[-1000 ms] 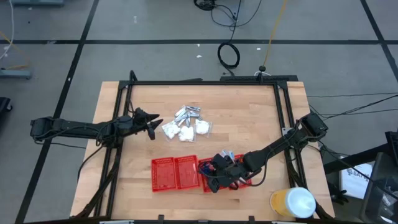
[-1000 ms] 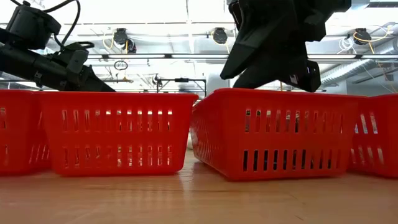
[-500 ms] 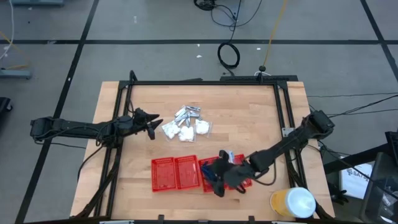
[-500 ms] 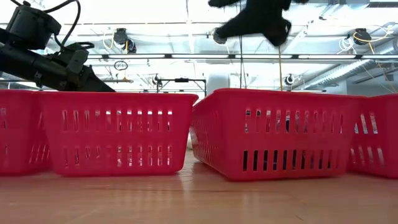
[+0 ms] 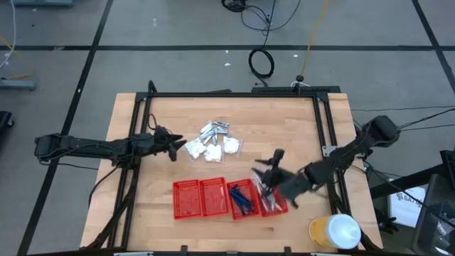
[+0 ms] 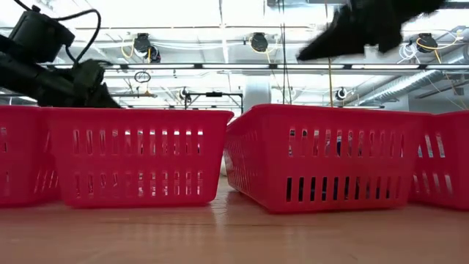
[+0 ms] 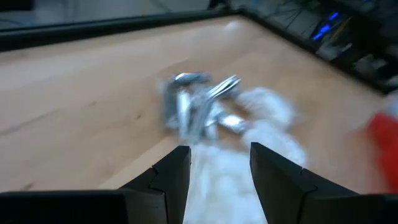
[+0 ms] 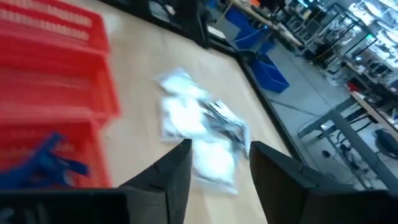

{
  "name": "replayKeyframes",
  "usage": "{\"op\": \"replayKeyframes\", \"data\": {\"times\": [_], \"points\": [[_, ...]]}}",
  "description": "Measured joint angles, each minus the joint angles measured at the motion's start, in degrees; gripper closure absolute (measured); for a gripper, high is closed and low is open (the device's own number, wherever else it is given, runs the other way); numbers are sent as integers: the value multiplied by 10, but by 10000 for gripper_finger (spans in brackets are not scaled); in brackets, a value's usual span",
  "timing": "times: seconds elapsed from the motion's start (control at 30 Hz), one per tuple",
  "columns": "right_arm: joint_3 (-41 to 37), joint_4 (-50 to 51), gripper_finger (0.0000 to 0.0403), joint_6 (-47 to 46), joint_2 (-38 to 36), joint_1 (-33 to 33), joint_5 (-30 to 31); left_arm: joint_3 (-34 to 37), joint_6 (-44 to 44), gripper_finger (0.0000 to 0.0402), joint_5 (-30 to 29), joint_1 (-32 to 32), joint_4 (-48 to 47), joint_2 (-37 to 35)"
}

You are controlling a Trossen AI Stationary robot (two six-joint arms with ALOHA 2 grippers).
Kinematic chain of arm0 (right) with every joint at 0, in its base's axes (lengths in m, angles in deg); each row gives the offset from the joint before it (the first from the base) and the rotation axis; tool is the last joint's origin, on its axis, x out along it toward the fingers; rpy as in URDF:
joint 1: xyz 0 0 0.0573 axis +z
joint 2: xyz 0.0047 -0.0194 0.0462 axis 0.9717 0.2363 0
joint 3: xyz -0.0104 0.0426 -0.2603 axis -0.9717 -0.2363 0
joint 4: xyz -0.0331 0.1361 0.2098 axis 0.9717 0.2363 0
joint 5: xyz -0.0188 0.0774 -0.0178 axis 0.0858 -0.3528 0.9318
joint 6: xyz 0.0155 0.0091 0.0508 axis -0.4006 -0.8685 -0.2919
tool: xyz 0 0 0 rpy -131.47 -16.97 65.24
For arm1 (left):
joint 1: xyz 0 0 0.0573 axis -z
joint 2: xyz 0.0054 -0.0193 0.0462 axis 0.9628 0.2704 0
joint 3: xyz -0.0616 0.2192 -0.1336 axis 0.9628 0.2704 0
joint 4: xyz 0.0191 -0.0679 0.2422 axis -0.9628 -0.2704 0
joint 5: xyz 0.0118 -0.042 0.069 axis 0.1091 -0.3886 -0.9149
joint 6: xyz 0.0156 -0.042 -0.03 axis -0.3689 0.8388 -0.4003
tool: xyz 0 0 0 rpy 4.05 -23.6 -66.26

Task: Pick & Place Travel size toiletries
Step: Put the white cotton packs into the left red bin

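Both claws open and empty over the wooden worktop

Left claw sits beside the white packets and silvery foil sachets; right claw hangs above red mesh baskets holding dark blue sticks.

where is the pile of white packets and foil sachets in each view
High view: pile mid-table, behind the red baskets.
Low view: not visible, hidden by the baskets.
Left wrist view: pile just beyond the fingers.
Right wrist view: pile beyond the baskets.
Shared landmark: red baskets.

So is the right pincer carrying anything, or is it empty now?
Empty. The right pincer stands open with nothing between its fingers, raised beside the red baskets, facing the pile of white packets.
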Motion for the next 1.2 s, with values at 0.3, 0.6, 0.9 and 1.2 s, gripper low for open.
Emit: {"op": "replayKeyframes", "data": {"times": [0.3, 0.6, 0.9, 1.2], "points": [[-315, -512, 268, 138, -149, -148, -248, -106, 13, 236, 25, 20, -130, 39], [-300, -384, 271, 125, -311, -215, -403, -253, -9, 236, 27, 23, -232, 255], [-294, -306, 270, 130, -364, -241, -468, -344, -45, 236, 38, 13, -265, 468], [-294, -274, 271, 136, -364, -260, -467, -373, -30, 236, 42, -3, -259, 548]]}}
